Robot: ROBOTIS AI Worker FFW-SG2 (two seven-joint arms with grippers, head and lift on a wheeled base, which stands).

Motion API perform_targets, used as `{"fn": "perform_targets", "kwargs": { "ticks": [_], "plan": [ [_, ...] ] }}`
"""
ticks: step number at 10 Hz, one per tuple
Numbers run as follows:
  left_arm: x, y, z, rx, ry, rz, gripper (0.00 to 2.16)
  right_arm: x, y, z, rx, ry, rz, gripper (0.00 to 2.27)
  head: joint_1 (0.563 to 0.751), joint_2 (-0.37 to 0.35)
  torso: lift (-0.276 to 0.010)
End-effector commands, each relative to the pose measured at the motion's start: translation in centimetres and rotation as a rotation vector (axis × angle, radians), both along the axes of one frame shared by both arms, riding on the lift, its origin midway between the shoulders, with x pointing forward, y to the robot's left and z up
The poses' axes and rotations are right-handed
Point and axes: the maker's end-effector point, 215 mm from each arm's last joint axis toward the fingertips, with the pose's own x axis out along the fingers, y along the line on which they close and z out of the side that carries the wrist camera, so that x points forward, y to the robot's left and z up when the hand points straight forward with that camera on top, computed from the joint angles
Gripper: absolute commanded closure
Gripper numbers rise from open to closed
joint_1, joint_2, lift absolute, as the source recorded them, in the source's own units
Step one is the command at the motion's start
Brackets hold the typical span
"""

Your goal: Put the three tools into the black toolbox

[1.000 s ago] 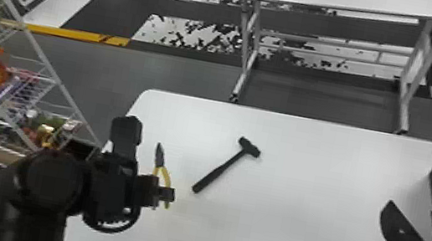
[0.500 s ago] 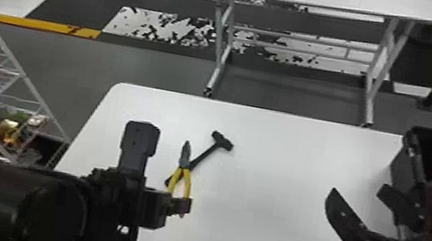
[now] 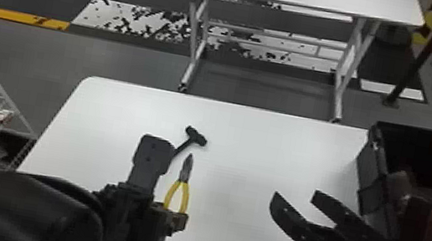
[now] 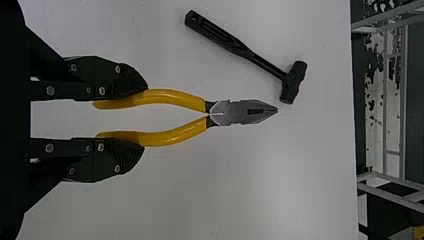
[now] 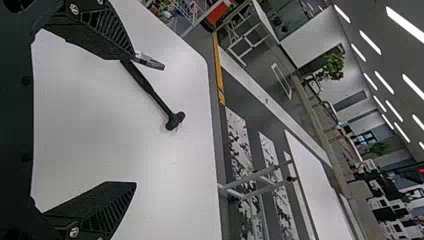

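Black two-fingered left hand, part-closed, clamps yellow-handled steel pliers; I'd present them steady, nose out, to black right hand, wide open near black plastic toolbox.

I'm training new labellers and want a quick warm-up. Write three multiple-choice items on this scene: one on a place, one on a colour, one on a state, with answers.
1. Where is the hammer?
A) In the black toolbox
B) On the white table
C) In the right gripper

2. What colour are the handles of the pliers?
A) Red
B) Blue
C) Yellow

3. How are the right gripper's fingers?
A) Spread apart
B) Pressed together
C) Closed on the pliers

Answers:
1. B: the hammer lies on the tabletop in the left wrist view.
2. C: both handles show yellow in the head view and the left wrist view.
3. A: the right wrist view shows a wide gap between them.
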Motion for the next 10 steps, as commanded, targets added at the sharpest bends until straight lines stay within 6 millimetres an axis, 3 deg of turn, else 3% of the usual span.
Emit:
{"fn": "perform_targets", "kwargs": {
  "ticks": [1, 6, 10],
  "plan": [
    [-0.6, -0.9, -0.1, 0.011, 0.008, -0.025, 1.61, 0.4, 1.9, -0.9, 0.017, 0.039, 0.034, 0.1, 0.695, 0.103, -0.051],
    [-1.1, -3.3, 0.0, 0.033, 0.001, -0.081, 1.61, 1.7, 5.3, -4.9, 0.075, 0.136, 0.079, 0.1, 0.695, 0.134, -0.051],
    [-1.0, -4.8, 0.2, 0.041, -0.011, -0.113, 1.61, 2.6, 6.5, -5.0, 0.124, 0.153, 0.093, 0.1, 0.695, 0.137, -0.051]
  ]
}}
